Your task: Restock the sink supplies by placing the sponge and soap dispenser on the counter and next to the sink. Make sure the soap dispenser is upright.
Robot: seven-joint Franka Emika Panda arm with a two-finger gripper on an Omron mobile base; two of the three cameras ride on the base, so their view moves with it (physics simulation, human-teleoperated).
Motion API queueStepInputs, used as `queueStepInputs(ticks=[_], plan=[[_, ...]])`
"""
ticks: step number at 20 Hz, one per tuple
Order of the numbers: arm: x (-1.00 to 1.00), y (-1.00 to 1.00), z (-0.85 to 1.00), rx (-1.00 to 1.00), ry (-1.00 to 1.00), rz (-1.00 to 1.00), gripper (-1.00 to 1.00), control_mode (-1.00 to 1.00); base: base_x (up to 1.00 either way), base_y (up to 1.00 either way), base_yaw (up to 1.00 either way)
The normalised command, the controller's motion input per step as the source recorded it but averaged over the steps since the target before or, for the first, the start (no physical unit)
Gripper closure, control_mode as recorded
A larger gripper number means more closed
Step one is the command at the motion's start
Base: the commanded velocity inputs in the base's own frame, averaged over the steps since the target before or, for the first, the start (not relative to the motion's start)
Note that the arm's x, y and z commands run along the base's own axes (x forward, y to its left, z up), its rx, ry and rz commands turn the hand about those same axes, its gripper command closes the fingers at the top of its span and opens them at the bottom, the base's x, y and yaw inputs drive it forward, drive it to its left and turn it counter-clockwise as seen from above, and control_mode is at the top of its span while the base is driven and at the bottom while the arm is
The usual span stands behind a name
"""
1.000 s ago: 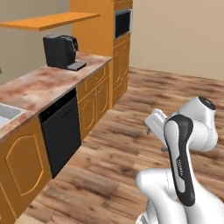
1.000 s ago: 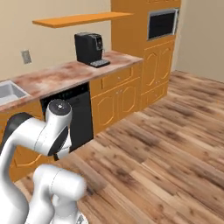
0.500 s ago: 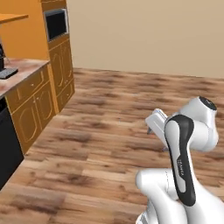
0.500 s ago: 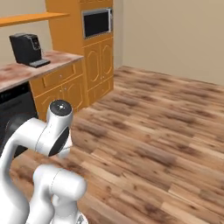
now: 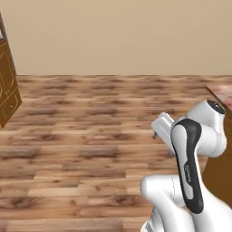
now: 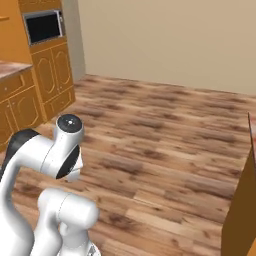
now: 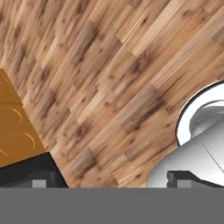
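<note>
Fingers (image 7: 40, 181) are spread wide and empty above bare wooden floor (image 5: 90, 136). Sponge and soap dispenser cannot be placed from here, so their direction from the gripper (image 7: 109, 179) cannot be told; orange cabinets (image 6: 30, 95) lie far left.

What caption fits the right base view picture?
White robot arm on a wood floor, orange cabinets with microwave behind.

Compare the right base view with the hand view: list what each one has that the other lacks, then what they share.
Right base view alone: a built-in microwave in the tall orange cabinet, the beige wall, and a slice of marbled counter at left.
Hand view alone: the gripper's open dark fingertips at the bottom edge.
Both: the wood plank floor and orange cabinet fronts.
</note>
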Motion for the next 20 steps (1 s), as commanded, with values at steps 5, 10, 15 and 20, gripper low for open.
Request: queueStepInputs(ticks=[5, 10, 15, 20], plan=[[0.00, 0.00, 0.00, 0.00, 0.00, 0.00, -1.00, 1.00, 0.18, -0.81, -0.38], [0.00, 0.00, 0.00, 0.00, 0.00, 0.00, -1.00, 1.00, -0.46, -0.86, -0.41], [0.00, 0.00, 0.00, 0.00, 0.00, 0.00, -1.00, 1.00, -0.04, -0.90, -0.38], [0.00, 0.00, 0.00, 0.00, 0.00, 0.00, -1.00, 1.00, 0.23, -0.89, -0.31]])
